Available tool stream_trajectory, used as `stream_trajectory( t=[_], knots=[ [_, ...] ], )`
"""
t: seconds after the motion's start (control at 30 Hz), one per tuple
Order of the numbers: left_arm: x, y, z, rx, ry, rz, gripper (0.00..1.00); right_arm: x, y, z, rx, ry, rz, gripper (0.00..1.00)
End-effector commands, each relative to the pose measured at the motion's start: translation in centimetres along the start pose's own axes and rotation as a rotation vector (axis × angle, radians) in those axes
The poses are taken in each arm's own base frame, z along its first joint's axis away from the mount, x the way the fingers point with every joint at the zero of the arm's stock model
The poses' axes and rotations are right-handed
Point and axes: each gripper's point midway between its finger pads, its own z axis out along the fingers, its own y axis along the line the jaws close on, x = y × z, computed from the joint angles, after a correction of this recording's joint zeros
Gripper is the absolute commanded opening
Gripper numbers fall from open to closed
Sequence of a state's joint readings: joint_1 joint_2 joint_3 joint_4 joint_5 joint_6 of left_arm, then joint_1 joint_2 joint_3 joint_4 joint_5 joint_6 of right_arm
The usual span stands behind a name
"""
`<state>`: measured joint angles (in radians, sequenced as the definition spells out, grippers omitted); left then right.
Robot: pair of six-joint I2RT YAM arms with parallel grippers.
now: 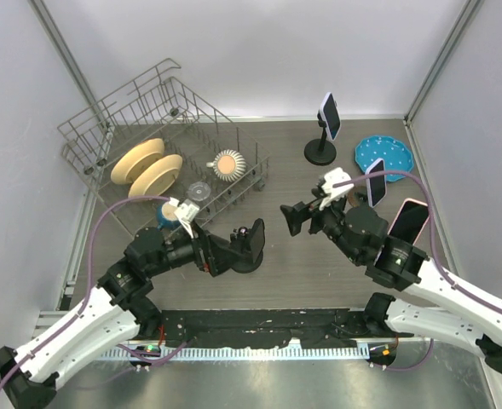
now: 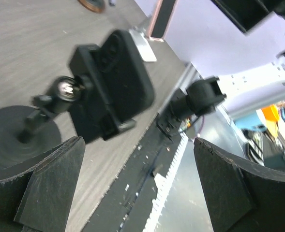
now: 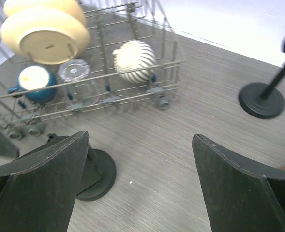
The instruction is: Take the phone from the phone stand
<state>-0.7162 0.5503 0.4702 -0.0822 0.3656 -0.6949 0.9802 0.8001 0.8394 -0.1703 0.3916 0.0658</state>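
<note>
Top external view: left gripper (image 2: 138,152), jaws wide apart, faces a black round-based phone stand (image 1: 250,242) holding a black phone. Right gripper (image 1: 291,218), likewise spread, holds nothing. Pink-rimmed dark-screened phone (image 1: 408,220) sits beside it.

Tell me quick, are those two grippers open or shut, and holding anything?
Left gripper: open, holding nothing.
Right gripper: open, holding nothing.

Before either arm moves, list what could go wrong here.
The open left gripper hangs close to the phone stand holding a black phone; a sideways move could topple it. The phone on the far phone stand sits high on a thin stem, so a one-handed pull may tip it. A pink-cased phone lies right beside the right arm; a swing could sweep it away.
</note>
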Motion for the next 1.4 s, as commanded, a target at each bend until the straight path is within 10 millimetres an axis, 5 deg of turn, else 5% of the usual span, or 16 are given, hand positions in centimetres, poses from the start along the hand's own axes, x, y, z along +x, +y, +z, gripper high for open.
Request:
stream_trajectory(
  t=[0.0,0.33,0.93,1.2,1.37],
  knots=[
    [-0.5,-2.9,0.7,0.072,-0.007,0.079,1.00,-1.7,-3.6,-1.2,0.198,-0.120,0.116,0.94],
    [0.6,-2.5,3.9,-0.019,0.004,0.122,1.00,-0.6,-4.0,-2.1,0.194,-0.121,0.139,0.93],
    [0.2,-7.5,7.5,0.152,-0.009,0.065,1.00,1.0,-3.5,-1.8,0.170,-0.080,0.128,0.93],
    [-0.4,-7.6,6.9,0.125,-0.011,0.136,1.00,1.8,-2.7,-1.9,0.129,-0.014,0.122,0.93],
    [-2.4,-5.7,4.0,-0.012,-0.046,0.245,1.00,1.2,-1.4,-2.3,0.078,0.043,0.162,0.93]
  ],
)
